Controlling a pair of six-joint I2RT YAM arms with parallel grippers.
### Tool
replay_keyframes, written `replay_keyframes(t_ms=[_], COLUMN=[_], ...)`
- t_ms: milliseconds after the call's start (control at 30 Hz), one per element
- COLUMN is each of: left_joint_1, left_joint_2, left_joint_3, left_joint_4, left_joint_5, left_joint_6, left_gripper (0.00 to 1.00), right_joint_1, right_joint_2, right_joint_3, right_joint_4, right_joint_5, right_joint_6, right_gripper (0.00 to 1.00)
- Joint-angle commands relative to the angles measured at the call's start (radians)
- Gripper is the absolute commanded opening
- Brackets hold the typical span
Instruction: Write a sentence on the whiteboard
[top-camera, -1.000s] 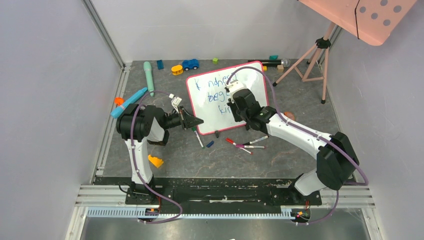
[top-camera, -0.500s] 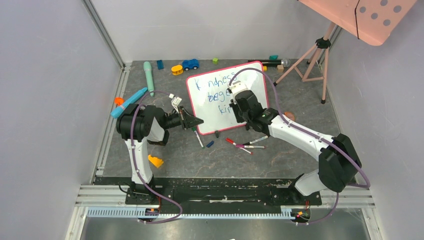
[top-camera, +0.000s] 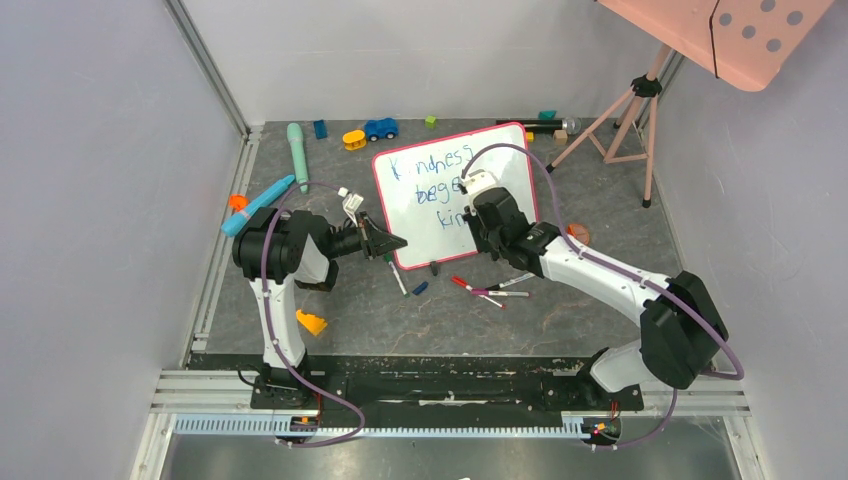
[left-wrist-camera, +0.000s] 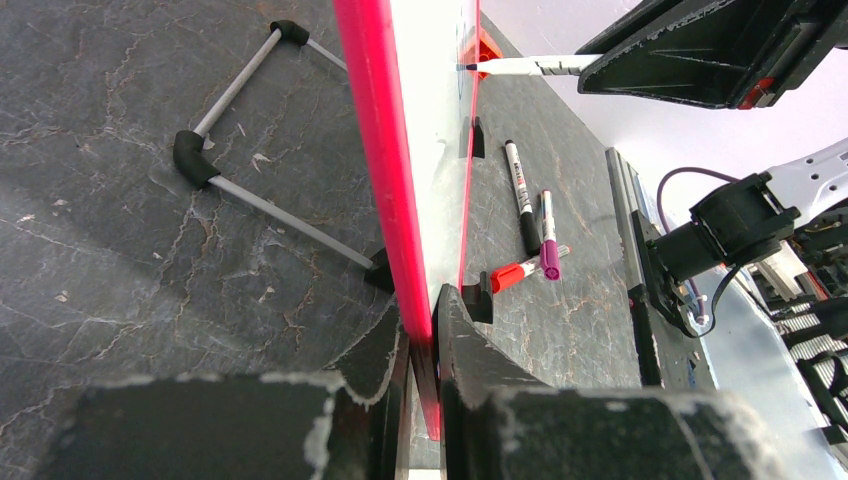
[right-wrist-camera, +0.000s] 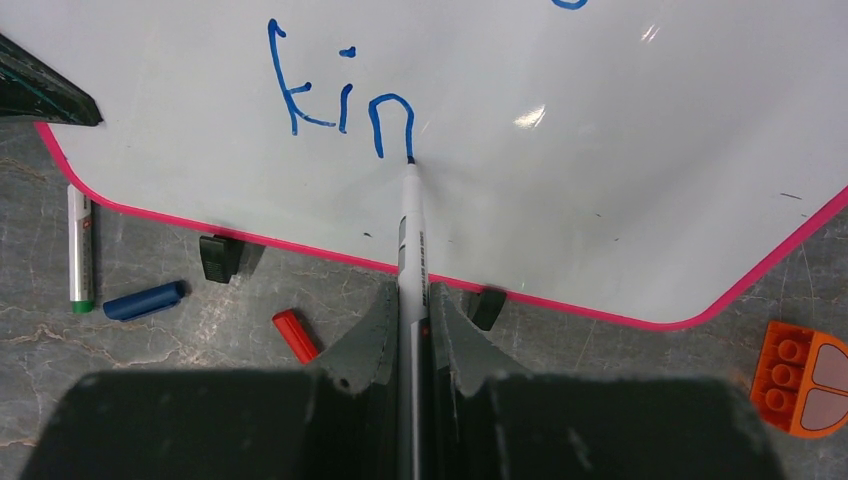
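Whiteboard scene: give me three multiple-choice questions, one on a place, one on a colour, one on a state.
1. Where is the tip of the marker?
A. On the whiteboard, at the end of "kin"
B. On the table
C. In the air, off the board

2. What colour is the sentence?
A. Red
B. Green
C. Blue

3. What is the left gripper doing?
A. Open, holding nothing
B. Shut on the whiteboard's pink frame
C. Holding a pen

Answers: 1 A, the right wrist view shows the tip touching the board at the foot of the "n". 2 C, the letters are blue strokes. 3 B, the left wrist view shows its fingers clamped on the pink edge.
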Motion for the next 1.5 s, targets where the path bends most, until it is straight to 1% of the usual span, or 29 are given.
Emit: replay_keyframes(t_ms=[0,167,400,767,1033,1467], left_joint_1=[0.021,0.023,0.022,0.022,0.022,0.022], left_joint_2=[0.056,0.058,0.057,0.057,0.057,0.057], left_joint_3=[-0.005,-0.004,-0.004,-0.004,-0.002,-0.003], left_joint_4=[0.027,0.027,0.027,0.027,0.027,0.027], left_joint_5=[-0.116,-0.117,-0.116,-0.116,-0.115,-0.113], left_joint_6=[0.142,0.143,0.142,0.140,0.140,0.141], left_gripper=[0.03,0.03,0.03,0.03,0.03,0.03], right_joint_1=[-0.013,-0.014,-0.034,-0.048,-0.051,-0.057], right_joint_2=[-0.022,-0.044,-0.038,-0.009,0.020,0.025], right_joint_3=[0.028,0.107,0.177,0.134,0.135,0.107], right_joint_4=[-0.006,-0.023,-0.057,-0.072,-0.067,-0.064], right_joint_5=[0.012,-0.028,-0.025,-0.029,-0.023,-0.021], right_joint_6=[0.006,-0.003,-0.017,-0.011,-0.017,-0.015], right_gripper=[0.00,0.00,0.00,0.00,0.00,0.00])
